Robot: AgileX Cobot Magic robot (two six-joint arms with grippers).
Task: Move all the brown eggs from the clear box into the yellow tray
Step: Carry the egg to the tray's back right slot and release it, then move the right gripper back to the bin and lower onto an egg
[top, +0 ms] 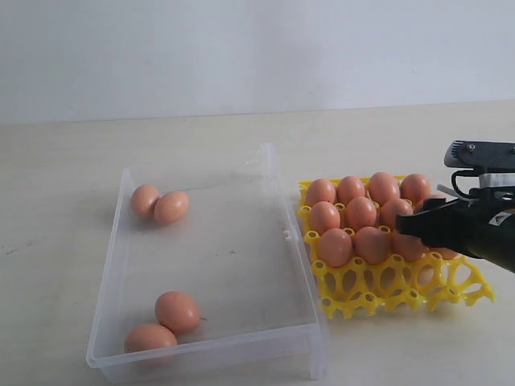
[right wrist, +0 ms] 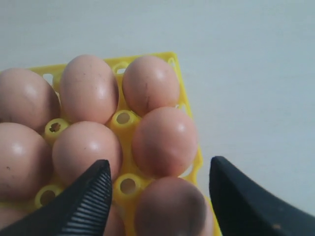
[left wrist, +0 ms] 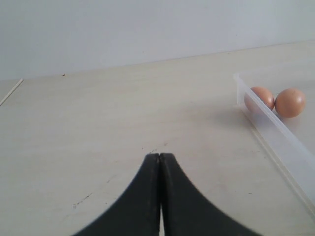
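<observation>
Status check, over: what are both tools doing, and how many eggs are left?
Left tool shut, empty. Right tool open, astride an egg seated in the yellow tray. Four brown eggs left in the clear box. Nothing blocking.

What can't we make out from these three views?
- Exterior view: the right end effector covers the right-hand cups of the yellow tray, so the tray's brown eggs can't be counted.
- Exterior view: the left end effector is out of frame. Its wrist view shows only the tips.
- Left wrist view: the frame edge cuts the clear box. Only two eggs show.
- Right wrist view: the nearest egg is blurred and cut by the frame edge. Its cup is unseen.
</observation>
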